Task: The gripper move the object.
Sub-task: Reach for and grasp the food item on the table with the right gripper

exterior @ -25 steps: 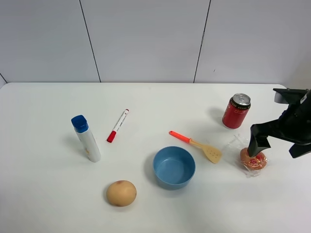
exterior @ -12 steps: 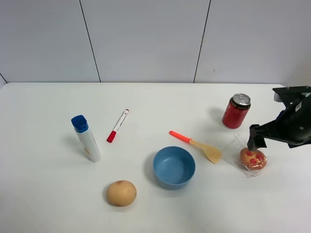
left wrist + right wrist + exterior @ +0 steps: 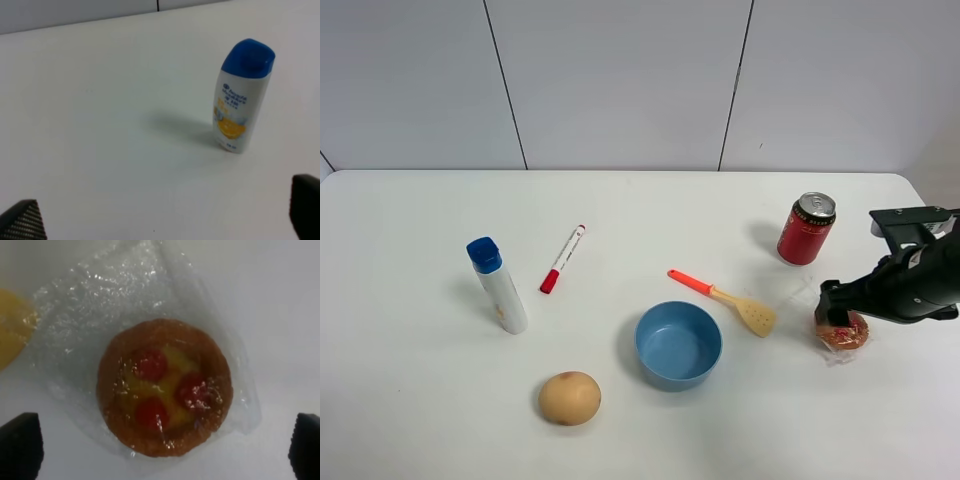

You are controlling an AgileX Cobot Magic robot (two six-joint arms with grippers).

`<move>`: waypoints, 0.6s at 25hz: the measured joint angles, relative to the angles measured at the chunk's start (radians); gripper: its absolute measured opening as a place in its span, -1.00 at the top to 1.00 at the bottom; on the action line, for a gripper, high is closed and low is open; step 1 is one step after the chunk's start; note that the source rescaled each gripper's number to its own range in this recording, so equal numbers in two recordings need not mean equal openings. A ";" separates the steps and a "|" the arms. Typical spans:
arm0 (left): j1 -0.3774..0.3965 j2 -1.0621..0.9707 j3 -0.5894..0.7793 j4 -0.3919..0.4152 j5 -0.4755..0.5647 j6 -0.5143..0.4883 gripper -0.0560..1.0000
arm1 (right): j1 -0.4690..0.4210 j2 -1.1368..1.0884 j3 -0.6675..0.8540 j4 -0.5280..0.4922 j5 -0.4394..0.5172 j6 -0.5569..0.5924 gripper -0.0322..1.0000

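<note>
My right jaws are spread wide over the wrapped fruit tart (image 3: 164,387). One dark fingertip (image 3: 20,447) shows on each side of it in the wrist view, and neither touches the pastry or its film, so I am gripping nothing. The tart sits on the white desk (image 3: 420,420) at the right, in front of the red drink can (image 3: 806,230) and just beside the yellow blade of the orange-handled spatula (image 3: 725,297). My guess is that the closing step comes next, and the crinkly clear wrap (image 3: 100,305) is the main hazard. If I pinch only film, the tart may slide or swing loose as I lift. If I squeeze too hard, the soft crust and red fruit may crush. The loose flap of wrap spreads toward the spatula blade, so a careless pull could drag that along. A wide swing could knock the can over. As for containers, the blue bowl (image 3: 678,378) near the middle of the desk shows nothing inside. The can's top is too small for me to tell whether it is opened. The white shampoo bottle (image 3: 242,95) stands upright with its blue cap on. My left jaws are also open and hold nothing, with that bottle well ahead of them.
</note>
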 joint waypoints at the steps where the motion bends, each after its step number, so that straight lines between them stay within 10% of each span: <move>1: 0.000 0.000 0.000 0.000 0.000 0.000 -1.00 | 0.000 0.024 0.001 0.000 -0.013 0.000 -1.00; 15: 0.000 0.000 0.000 0.000 0.000 0.000 -1.00 | 0.000 0.190 0.002 0.000 -0.113 0.000 -1.00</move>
